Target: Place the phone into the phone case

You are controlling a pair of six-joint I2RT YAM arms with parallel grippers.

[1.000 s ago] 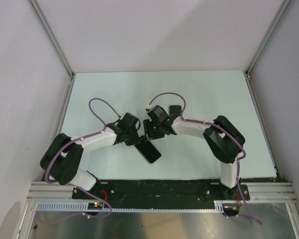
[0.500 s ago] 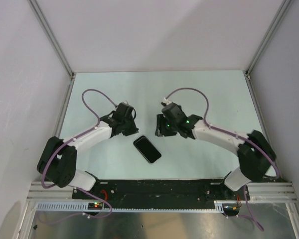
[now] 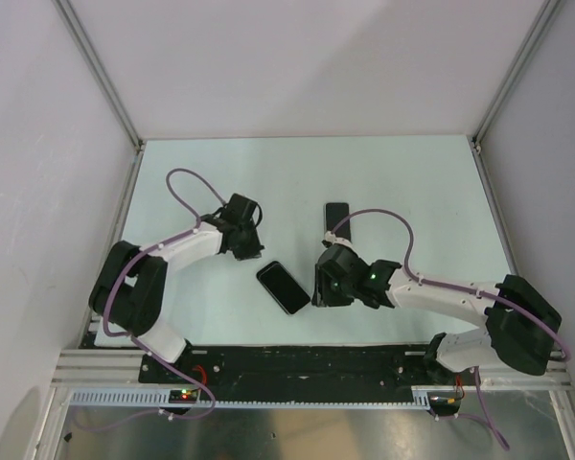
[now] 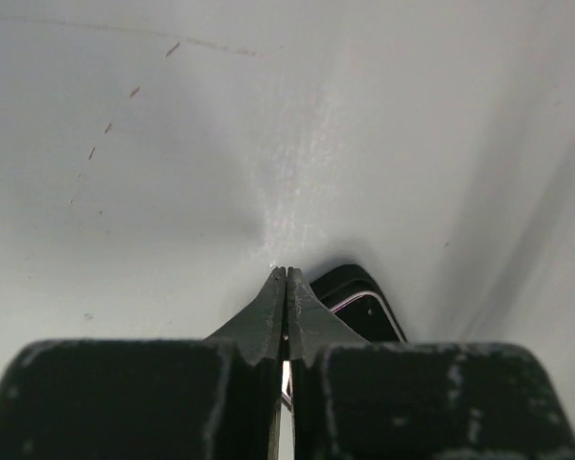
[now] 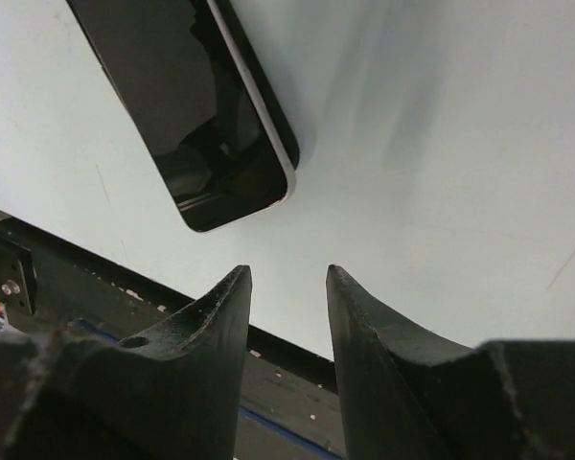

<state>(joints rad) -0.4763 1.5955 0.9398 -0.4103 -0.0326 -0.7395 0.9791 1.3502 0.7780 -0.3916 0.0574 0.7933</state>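
Note:
The black phone [image 3: 283,287] lies screen-up and slantwise near the table's front, between the two arms. Outside its silver rim runs a black edge [image 5: 267,96], which looks like the phone case around it. My left gripper [image 3: 250,251] is shut with nothing between its fingers, just up-left of the phone. In the left wrist view the closed tips [image 4: 286,274] sit beside the phone's corner [image 4: 359,299]. My right gripper [image 3: 318,293] stands open and empty to the right of the phone. Its tips [image 5: 287,273] are a little short of the phone's end [image 5: 187,105].
A smaller flat black slab [image 3: 336,215] lies farther back, right of centre, under the right arm's purple cable [image 3: 383,218]. The black base rail [image 5: 297,369] runs along the table's near edge, just beyond the right fingertips. Bare table [image 3: 402,182] spreads behind.
Both arms have moved. The left pulled back up-left. The right swung out, then to the phone's right, its jaws narrowing slightly. The phone stayed in place.

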